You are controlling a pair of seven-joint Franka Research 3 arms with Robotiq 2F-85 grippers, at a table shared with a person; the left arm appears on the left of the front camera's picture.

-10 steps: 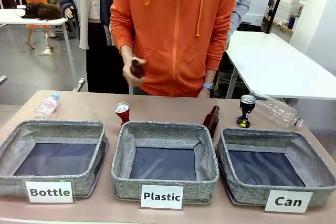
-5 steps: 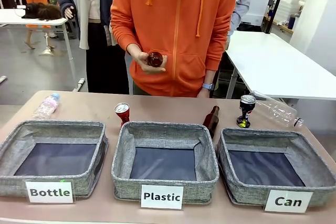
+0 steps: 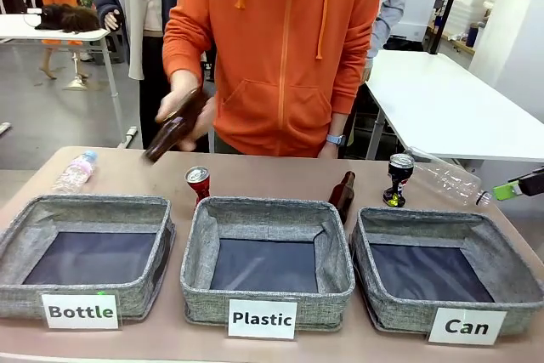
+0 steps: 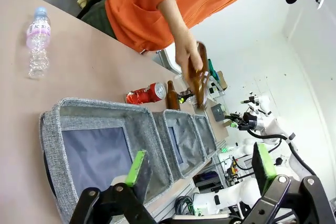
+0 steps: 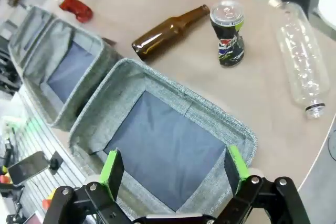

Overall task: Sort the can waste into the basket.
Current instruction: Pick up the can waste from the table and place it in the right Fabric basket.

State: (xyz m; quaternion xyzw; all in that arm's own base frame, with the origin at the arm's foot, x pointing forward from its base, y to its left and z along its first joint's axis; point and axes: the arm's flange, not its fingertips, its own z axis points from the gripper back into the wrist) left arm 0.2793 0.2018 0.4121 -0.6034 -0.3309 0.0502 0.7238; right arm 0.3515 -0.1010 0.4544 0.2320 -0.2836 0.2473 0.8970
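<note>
The grey "Can" basket (image 3: 399, 315) stands at the right end of a row of three bins. Behind it a dark crushed can (image 3: 398, 179) stands upright, and a red can (image 3: 198, 183) stands behind the "Plastic" bin. In the right wrist view my right gripper (image 5: 174, 165) hangs open above the basket (image 5: 100, 116), with the dark can (image 5: 228, 32) beyond its far rim and the red can (image 5: 76, 8) farther off. One of its green fingertips (image 3: 508, 190) pokes in at the right edge of the front view. My left gripper (image 4: 201, 163) is open and empty over the "Bottle" bin, the red can (image 4: 147, 94) past it.
A person in orange holds a brown bottle (image 3: 170, 133) over the table's left half. Another brown bottle (image 3: 342, 195) lies between the "Plastic" bin (image 3: 191, 252) and the basket. Clear plastic bottles lie at the far left (image 3: 75, 172) and far right (image 3: 450, 180).
The person's hand has swung the brown bottle from chest height down and to the left. My right gripper's green fingertip has come into the front view at the right edge.
</note>
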